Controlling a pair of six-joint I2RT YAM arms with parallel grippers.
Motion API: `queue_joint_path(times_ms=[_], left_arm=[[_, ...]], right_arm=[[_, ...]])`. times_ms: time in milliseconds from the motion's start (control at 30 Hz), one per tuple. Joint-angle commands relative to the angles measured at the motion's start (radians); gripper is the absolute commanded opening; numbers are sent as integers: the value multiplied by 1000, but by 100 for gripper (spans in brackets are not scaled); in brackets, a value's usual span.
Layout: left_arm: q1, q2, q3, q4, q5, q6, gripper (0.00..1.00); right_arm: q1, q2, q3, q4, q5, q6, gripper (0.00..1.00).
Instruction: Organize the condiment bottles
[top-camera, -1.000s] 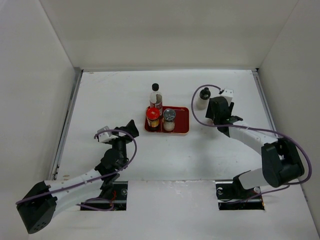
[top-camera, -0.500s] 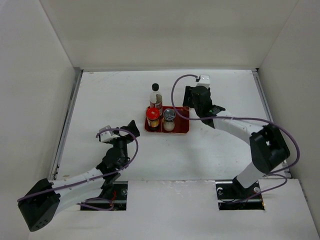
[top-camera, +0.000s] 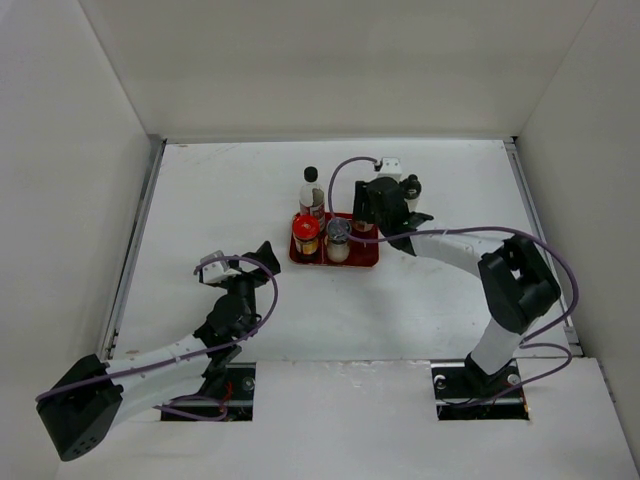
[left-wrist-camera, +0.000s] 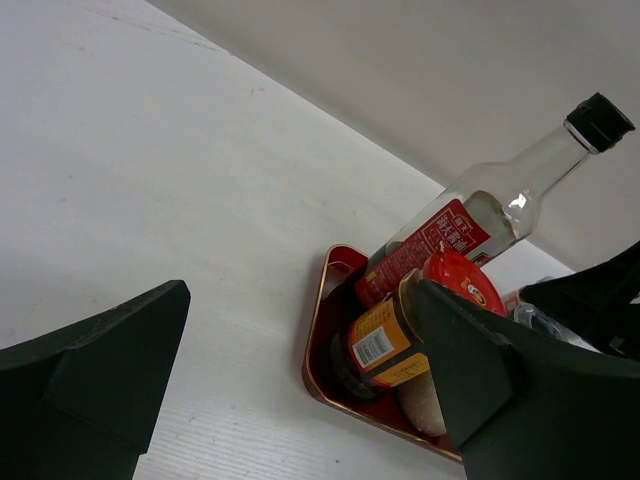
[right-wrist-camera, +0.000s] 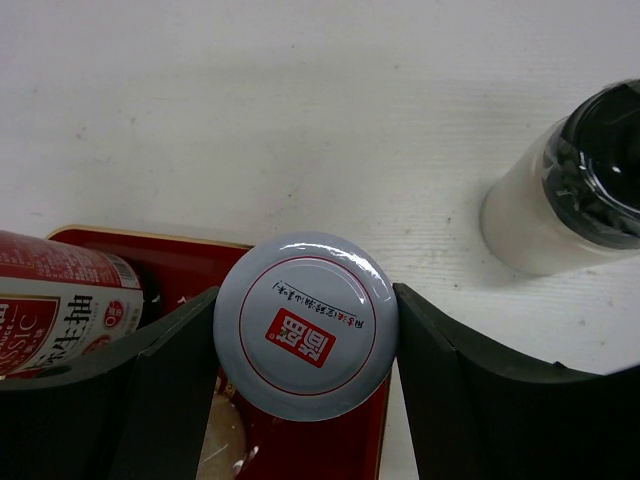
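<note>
A red tray (top-camera: 360, 255) holds a red-capped jar (top-camera: 306, 232) and a grey-capped shaker (top-camera: 338, 238). The tall slim black-capped bottle (top-camera: 311, 192) stands at its far left corner. My right gripper (top-camera: 366, 220) is shut on a second grey-capped shaker (right-wrist-camera: 306, 326) over the tray's right part (right-wrist-camera: 180, 265). I cannot tell if the shaker rests on the tray. The squat whitish black-capped bottle (top-camera: 409, 190) stands on the table just right of it, also in the right wrist view (right-wrist-camera: 560, 190). My left gripper (top-camera: 255, 258) is open and empty, left of the tray (left-wrist-camera: 325, 350).
White walls enclose the table on the left, back and right. The left wrist view shows the tall bottle (left-wrist-camera: 470, 215) and the red-capped jar (left-wrist-camera: 400, 335) close together at the tray's left end. A bare table strip lies between my left gripper and the tray.
My right gripper has moved left from beside the squat bottle to over the tray's right part, carrying the grey-capped shaker. The left arm has barely moved.
</note>
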Motion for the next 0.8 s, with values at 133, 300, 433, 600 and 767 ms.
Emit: queue_joint_path(times_ms=[133, 300, 433, 600, 767], left_arm=[[8, -2, -28, 52, 5, -10, 100], [8, -2, -26, 47, 7, -10, 100], [8, -2, -25, 46, 10, -10, 100], [10, 4, -22, 44, 11, -10, 100], [10, 37, -16, 53, 13, -10, 100]], right_arm=[[21, 46, 32, 124, 2, 42, 58], [21, 26, 23, 124, 16, 51, 78], [21, -59, 0, 123, 34, 51, 88], [-19, -173, -41, 88, 54, 53, 91], [-114, -244, -110, 80, 114, 47, 96]])
